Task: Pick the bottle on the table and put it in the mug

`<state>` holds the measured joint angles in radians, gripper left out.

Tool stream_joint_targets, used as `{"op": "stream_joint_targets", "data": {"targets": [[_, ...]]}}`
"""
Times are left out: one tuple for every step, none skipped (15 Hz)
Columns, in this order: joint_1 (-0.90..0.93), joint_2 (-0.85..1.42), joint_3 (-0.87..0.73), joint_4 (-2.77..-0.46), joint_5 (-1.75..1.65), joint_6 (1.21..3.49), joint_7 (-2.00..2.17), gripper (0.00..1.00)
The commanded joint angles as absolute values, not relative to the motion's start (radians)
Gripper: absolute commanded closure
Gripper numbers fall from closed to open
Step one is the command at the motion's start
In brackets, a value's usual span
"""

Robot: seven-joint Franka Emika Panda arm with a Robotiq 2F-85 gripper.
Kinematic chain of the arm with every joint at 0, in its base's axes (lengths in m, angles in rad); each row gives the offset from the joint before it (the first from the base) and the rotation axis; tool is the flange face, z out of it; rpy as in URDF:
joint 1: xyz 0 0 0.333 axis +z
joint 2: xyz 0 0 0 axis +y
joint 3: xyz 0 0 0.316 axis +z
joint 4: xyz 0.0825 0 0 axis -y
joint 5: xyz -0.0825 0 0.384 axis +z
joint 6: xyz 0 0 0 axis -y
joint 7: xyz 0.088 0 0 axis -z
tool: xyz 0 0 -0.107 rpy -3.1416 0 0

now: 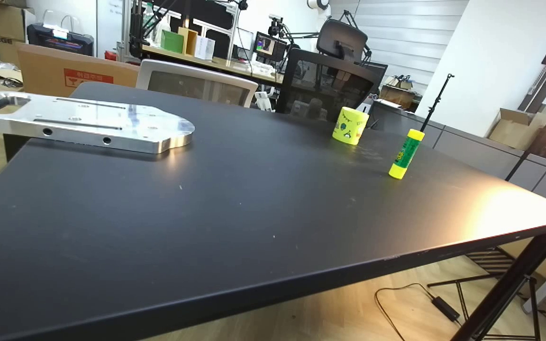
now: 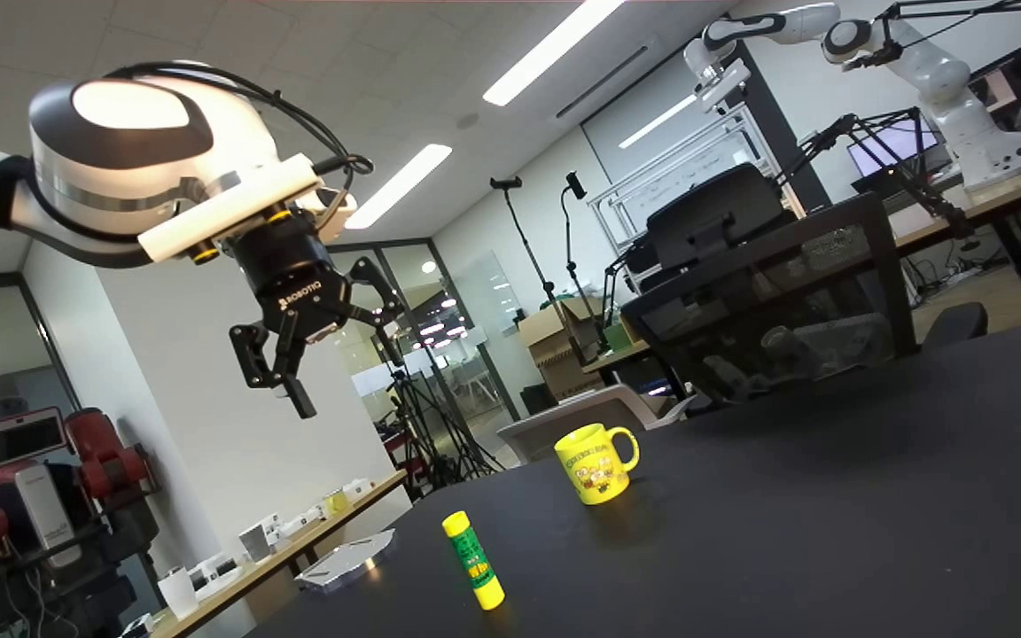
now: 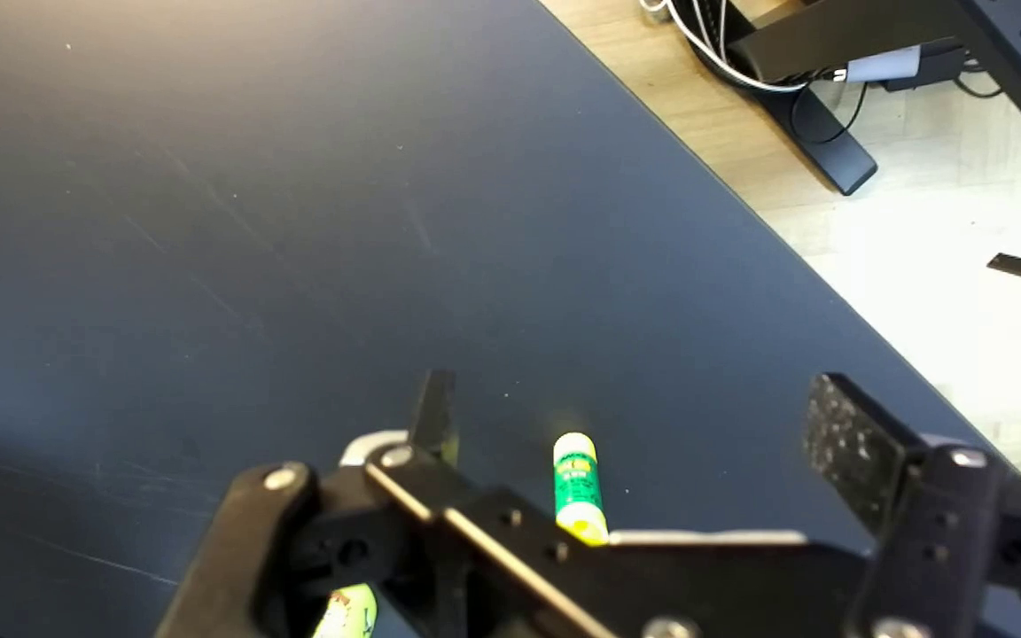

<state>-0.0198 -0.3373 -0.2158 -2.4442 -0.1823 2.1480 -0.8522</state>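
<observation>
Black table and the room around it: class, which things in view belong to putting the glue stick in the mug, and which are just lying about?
Belongs to the job:
glue stick
printed mug
black table
open tool

Just lying about:
slotted metal plate
black mesh-backed chair
cardboard box
red robot

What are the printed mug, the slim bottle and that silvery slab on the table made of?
Mug: probably glazed ceramic, going by its smooth printed sides; plastic is possible.
Bottle: likely smooth plastic, from its evenly coloured yellow ends and green printed band.
Slab: seemingly metal, perhaps aluminium, with a bright machined finish; reflections, crisp edges and round holes suggest it.
</observation>
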Motion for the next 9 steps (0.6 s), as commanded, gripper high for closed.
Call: {"op": "stream_joint_targets", "data": {"targets": [[-0.025, -0.285, -0.195, -2.409, -0.173, 2.23, -0.842, 0.0], [-0.023, -0.265, -0.188, -2.4, -0.175, 2.261, -0.836, 0.0], [-0.016, -0.236, -0.182, -2.384, -0.166, 2.281, -0.842, 0.0], [-0.012, -0.214, -0.176, -2.375, -0.157, 2.301, -0.849, 0.0], [-0.008, -0.187, -0.166, -2.363, -0.15, 2.314, -0.846, 0.0], [-0.002, -0.163, -0.159, -2.355, -0.133, 2.322, -0.856, 0.0], [0.003, -0.137, -0.149, -2.349, -0.116, 2.327, -0.859, 0.0], [0.006, -0.114, -0.136, -2.351, -0.109, 2.338, -0.855, 0.0], [0.006, -0.093, -0.122, -2.351, -0.112, 2.352, -0.845, 0.0]]}}
